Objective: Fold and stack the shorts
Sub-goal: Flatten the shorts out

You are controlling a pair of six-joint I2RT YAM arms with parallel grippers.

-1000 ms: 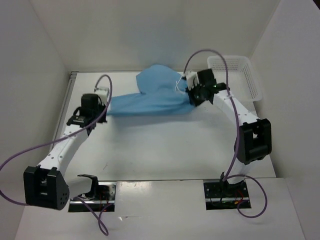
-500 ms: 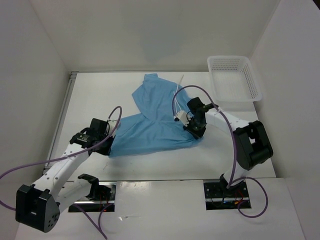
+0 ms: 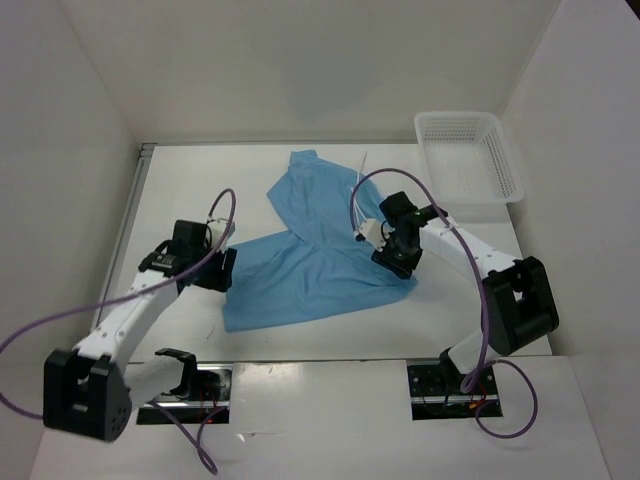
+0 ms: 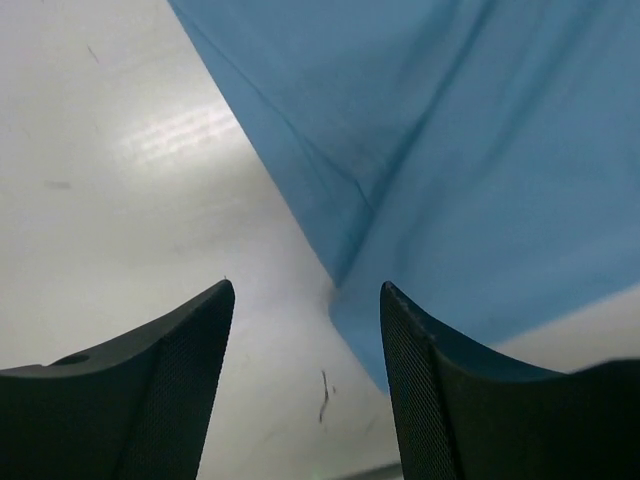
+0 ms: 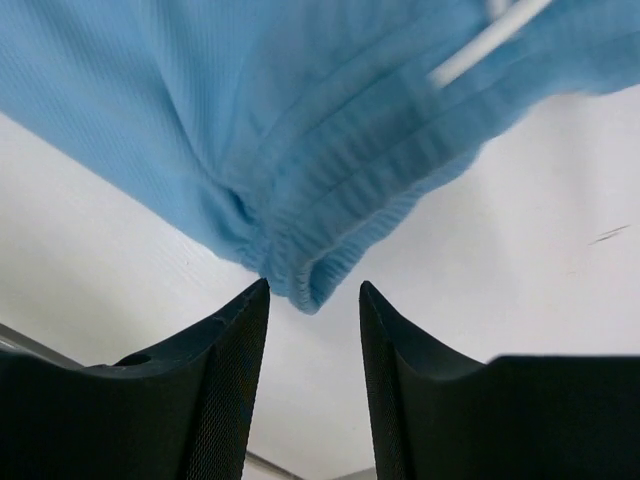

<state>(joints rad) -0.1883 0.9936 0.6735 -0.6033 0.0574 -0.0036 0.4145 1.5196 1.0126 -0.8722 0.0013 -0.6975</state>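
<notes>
The light blue shorts (image 3: 310, 250) lie on the white table, one part reaching toward the back and the other spread toward the near edge. My left gripper (image 3: 222, 270) sits at their left edge. In the left wrist view it (image 4: 306, 288) is open over bare table, and the shorts' hem (image 4: 470, 150) lies just ahead and to the right. My right gripper (image 3: 400, 262) is at the right corner. It (image 5: 315, 285) is open too, with the gathered waistband (image 5: 330, 150) just past its fingertips and the white drawstring (image 5: 485, 45) beyond.
A white mesh basket (image 3: 425, 160) stands at the back right corner. White walls enclose the table on the left, back and right. Purple cables loop above both arms. A small dark mark (image 4: 324, 395) is on the table by the left gripper.
Both grippers pulled the shorts toward the near edge and laid them down. Their jaws then opened and let the fabric go.
</notes>
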